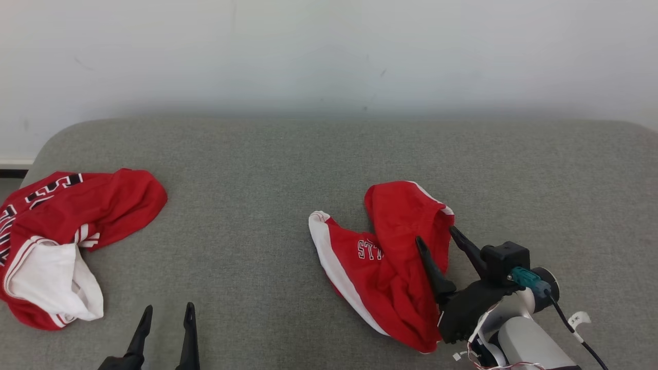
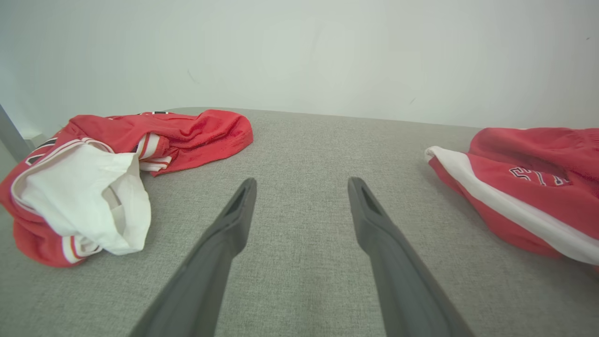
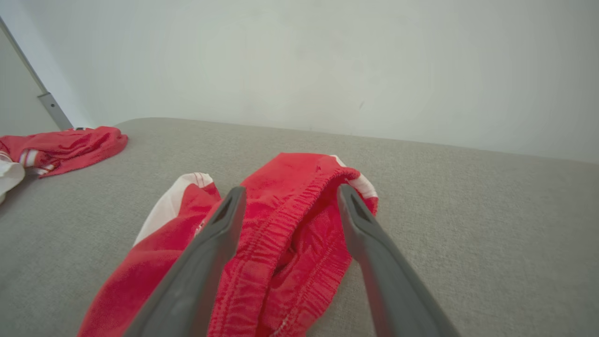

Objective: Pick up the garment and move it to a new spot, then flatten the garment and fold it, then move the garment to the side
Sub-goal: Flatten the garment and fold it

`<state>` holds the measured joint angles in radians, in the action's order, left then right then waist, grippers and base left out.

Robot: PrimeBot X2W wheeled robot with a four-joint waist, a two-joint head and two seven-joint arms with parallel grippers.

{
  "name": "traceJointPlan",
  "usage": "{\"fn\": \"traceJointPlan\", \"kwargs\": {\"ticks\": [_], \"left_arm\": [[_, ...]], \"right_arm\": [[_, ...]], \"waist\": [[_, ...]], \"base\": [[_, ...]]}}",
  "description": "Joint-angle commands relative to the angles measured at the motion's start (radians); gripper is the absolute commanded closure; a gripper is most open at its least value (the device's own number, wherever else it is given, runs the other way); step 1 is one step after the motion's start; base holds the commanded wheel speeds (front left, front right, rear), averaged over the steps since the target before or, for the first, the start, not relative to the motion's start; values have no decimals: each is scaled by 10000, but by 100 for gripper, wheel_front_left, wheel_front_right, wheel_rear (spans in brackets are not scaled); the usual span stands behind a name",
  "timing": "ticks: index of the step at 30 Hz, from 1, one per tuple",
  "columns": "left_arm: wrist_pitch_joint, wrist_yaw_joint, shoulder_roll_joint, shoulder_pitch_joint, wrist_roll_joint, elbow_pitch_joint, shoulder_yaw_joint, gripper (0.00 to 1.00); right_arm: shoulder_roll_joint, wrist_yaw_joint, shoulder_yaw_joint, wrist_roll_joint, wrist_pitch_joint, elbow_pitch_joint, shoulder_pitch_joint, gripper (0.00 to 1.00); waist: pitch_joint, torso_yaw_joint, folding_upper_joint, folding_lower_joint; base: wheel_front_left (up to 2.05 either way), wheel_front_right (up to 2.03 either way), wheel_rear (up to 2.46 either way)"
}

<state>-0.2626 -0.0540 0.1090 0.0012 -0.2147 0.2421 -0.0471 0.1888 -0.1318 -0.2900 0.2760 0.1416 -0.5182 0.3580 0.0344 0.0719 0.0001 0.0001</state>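
1. Found shorts [image 1: 393, 282] crumpled right of centre on grey cushion [image 1: 257, 169], long axis near-to-far, white-striped leg pointing far-left.
2. Saw right gripper [image 1: 437, 236] spread apart astride the waistband [image 3: 281, 220], clamping nothing.
3. Saw left gripper [image 1: 169, 307] spread apart over bare cushion, near jersey [image 1: 77, 216].

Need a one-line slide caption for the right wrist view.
Open right gripper poised at the elastic waistband of crumpled red shorts on a grey fabric surface; a second red garment lies far left.

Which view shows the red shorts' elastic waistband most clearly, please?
The right wrist view: the gathered waistband runs close up inside the open right gripper. The head view shows the shorts whole but small; the left wrist view, their striped side.
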Motion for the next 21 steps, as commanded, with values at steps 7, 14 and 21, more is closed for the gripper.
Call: {"fn": "traceJointPlan", "kwargs": {"ticks": [7, 14, 21], "left_arm": [[-33, -84, -59, -170, 79, 160, 112, 0], [-33, -135, -111, -97, 121, 202, 268, 0], [-33, -213, -192, -181, 190, 232, 262, 0]], "right_arm": [[-317, 22, -543, 630, -105, -1660, 619, 0], [165, 22, -741, 1030, 768, -2003, 1236, 100], [1039, 22, 170, 949, 1060, -2458, 1587, 100]], "waist": [[231, 451, -1, -1], [93, 312, -1, -1], [18, 198, -1, -1]], "base": [[0, 0, 0], [0, 0, 0], [0, 0, 0]]}}
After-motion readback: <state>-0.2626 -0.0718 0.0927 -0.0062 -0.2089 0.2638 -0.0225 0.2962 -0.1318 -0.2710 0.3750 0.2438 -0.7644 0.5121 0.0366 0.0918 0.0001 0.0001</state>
